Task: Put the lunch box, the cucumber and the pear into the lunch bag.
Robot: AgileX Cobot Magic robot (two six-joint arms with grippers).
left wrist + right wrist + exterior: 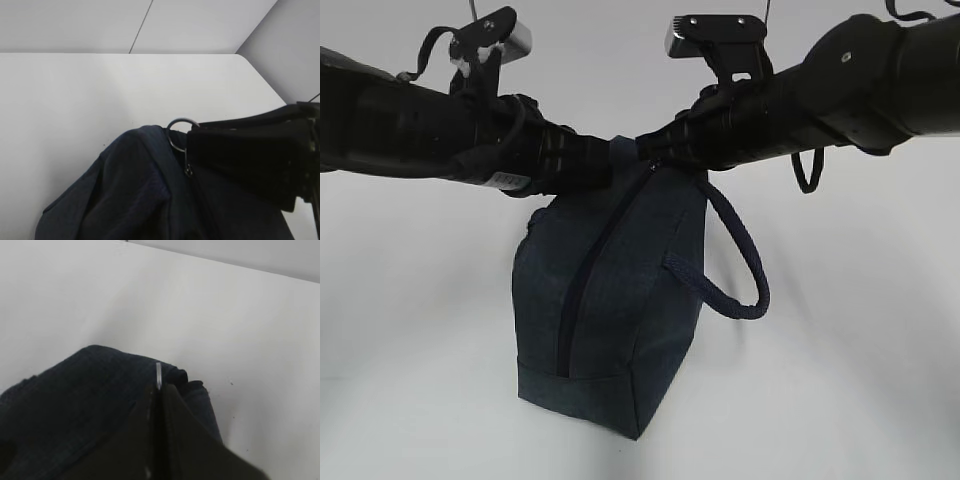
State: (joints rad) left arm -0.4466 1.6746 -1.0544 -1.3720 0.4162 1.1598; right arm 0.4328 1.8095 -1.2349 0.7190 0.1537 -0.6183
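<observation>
The dark navy lunch bag (610, 320) stands upright on the white table, with its zipper (588, 275) closed along the front. My right gripper (159, 388) is shut on the metal ring pull (159, 375) at the bag's top, where it also shows in the exterior view (658, 152). The ring (182, 120) shows in the left wrist view beside the right gripper's black fingers (240, 150). My left gripper (612, 165) pinches the bag's top corner from the left, and its fingers are lost against the dark fabric (135, 200). The lunch box, cucumber and pear are out of view.
The bag's padded loop handle (745, 270) hangs off its right side. Both arms reach in above the bag and meet at its top. The white table (840, 380) has a far edge and a rounded corner (240, 57).
</observation>
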